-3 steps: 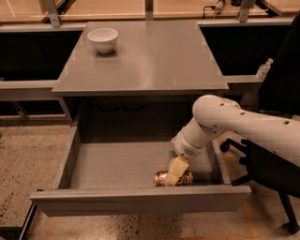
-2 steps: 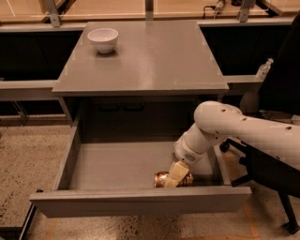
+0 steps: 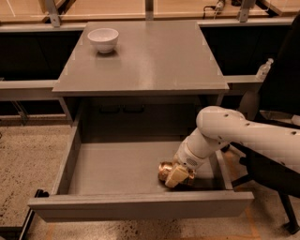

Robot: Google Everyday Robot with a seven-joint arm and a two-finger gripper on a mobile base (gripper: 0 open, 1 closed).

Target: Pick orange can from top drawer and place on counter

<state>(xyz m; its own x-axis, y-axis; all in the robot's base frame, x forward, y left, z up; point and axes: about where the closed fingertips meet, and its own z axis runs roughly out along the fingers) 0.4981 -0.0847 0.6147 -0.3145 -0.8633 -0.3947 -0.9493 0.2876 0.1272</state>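
Note:
The orange can (image 3: 164,170) is a shiny copper can lying in the open top drawer (image 3: 117,166), near its front right corner, just behind the front panel. My gripper (image 3: 178,175) reaches down into the drawer at the end of the white arm (image 3: 234,133) and sits right at the can, covering its right side. The grey counter (image 3: 145,56) lies above and behind the drawer.
A white bowl (image 3: 103,39) stands on the counter's far left corner. A dark chair (image 3: 281,89) stands close on the right, beside the arm. The drawer's front panel (image 3: 140,206) sticks out over the speckled floor (image 3: 28,154). A pale wooden surface (image 3: 108,7) runs along the back.
The arm has shifted slightly while the gripper stays at the can. The can remains at the drawer's front right, perhaps a touch higher.

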